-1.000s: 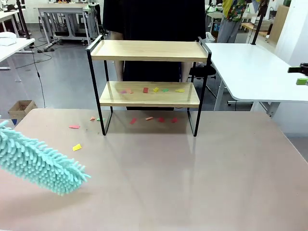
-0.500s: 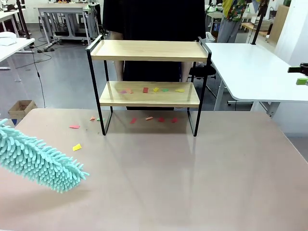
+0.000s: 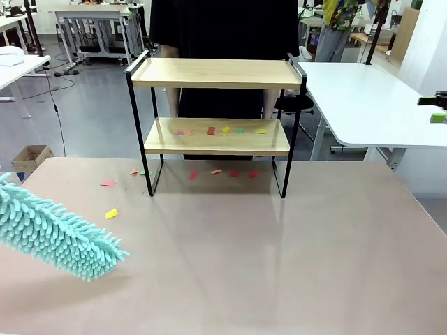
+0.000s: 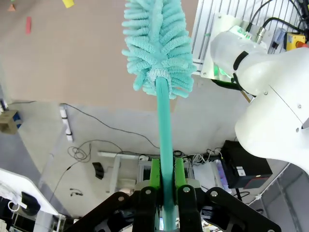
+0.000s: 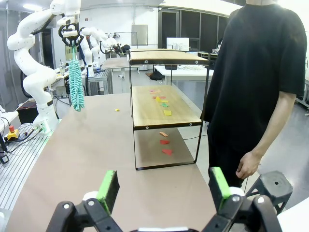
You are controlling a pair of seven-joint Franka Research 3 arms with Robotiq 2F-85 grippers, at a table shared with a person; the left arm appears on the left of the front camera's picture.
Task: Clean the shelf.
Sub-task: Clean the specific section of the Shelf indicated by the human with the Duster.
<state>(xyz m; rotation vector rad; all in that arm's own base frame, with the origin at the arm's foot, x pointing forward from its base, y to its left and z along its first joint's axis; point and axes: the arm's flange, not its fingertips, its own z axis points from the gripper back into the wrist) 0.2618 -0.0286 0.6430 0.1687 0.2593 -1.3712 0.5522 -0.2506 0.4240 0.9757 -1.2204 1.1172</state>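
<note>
Left wrist view: left gripper point(image 4: 167, 166) clenched on the handle of the teal duster point(image 4: 157, 48). Right wrist view: right gripper point(image 5: 164, 181) spread empty, scrap-littered shelf point(image 5: 149, 117) ahead.

Shelf point(image 3: 216, 118) at the far side of the table point(image 3: 293, 265), duster point(image 3: 59, 237) at the near left.
The shelf stands mid-table towards the far edge, with a person point(image 3: 223, 28) right behind it. Paper scraps point(image 3: 225, 130) lie on its lower board. Loose scraps point(image 3: 223, 172) lie on the table beneath it and off to its left. The duster is over the near left corner, well apart from the shelf.
</note>
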